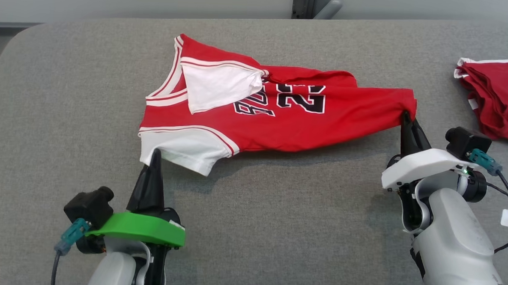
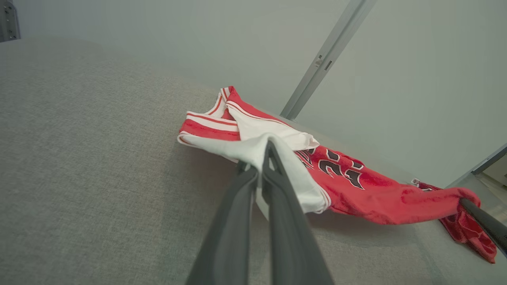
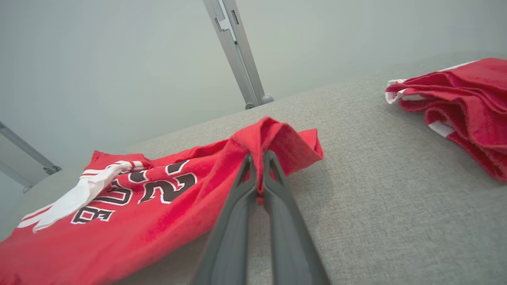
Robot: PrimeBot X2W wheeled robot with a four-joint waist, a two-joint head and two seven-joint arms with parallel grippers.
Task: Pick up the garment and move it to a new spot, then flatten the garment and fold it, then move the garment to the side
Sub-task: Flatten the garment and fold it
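The garment [image 1: 281,118] is a red and white jersey with black numbers, lying crumpled across the middle of the grey table. My left gripper [image 1: 155,153] is shut on its white sleeve at the near left corner; the pinched white cloth drapes over the fingertips of the left gripper [image 2: 269,147] in the left wrist view. My right gripper [image 1: 406,116] is shut on the red hem corner at the right end. That corner of the garment [image 3: 273,138] folds up over the tips of the right gripper [image 3: 257,156], lifted a little off the table.
A second red garment [image 1: 498,97] with white trim lies bunched at the table's right edge, also seen as a red garment [image 3: 463,103] in the right wrist view. The grey table [image 1: 276,229] has bare cloth along the front. A metal post [image 1: 303,3] stands behind the far edge.
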